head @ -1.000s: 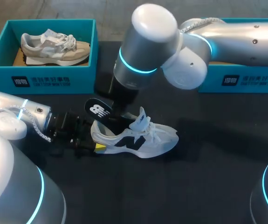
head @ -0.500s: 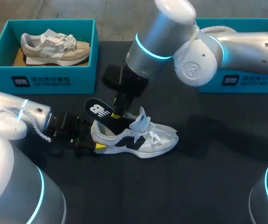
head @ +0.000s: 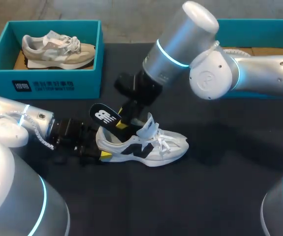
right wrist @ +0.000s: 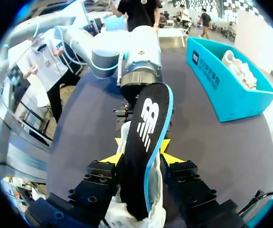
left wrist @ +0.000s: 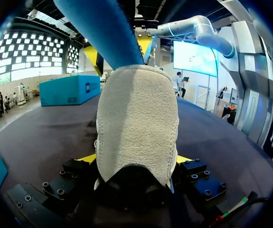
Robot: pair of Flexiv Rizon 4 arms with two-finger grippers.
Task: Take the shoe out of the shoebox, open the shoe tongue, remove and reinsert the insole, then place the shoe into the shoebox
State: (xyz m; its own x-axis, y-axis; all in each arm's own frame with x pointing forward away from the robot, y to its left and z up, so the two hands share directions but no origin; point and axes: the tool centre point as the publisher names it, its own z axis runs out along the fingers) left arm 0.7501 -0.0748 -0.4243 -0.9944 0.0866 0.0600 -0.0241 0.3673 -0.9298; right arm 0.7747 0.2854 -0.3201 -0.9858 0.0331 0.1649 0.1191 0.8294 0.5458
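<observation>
Head view: the shoe (head: 146, 145) lies near the table's (head: 220, 187) middle, with the insole (head: 103, 116) sticking up from it.

Left wrist view: the left gripper (left wrist: 136, 164) clamps its heel (left wrist: 137, 123).

Right wrist view: the right gripper (right wrist: 138, 159) pinches the insole. I judge this to be the removal step; next, pull it free.

So the shoe (head: 146, 143) sits on the table (head: 220, 187) a bit left of the middle, toe toward the right edge. Its heel is between the fingers of the left gripper (head: 101, 148), which comes in from the left edge. The insole (head: 104, 117) sticks up out of the shoe's opening and leans back over the heel, with the right gripper (head: 124, 120) just above the opening, a finger on either side of it. The left shoebox (head: 43, 83) is at the far left corner with a second shoe (head: 57, 49) lying in it, and the right shoebox (head: 259, 27) is along the far edge, behind the right arm.
</observation>
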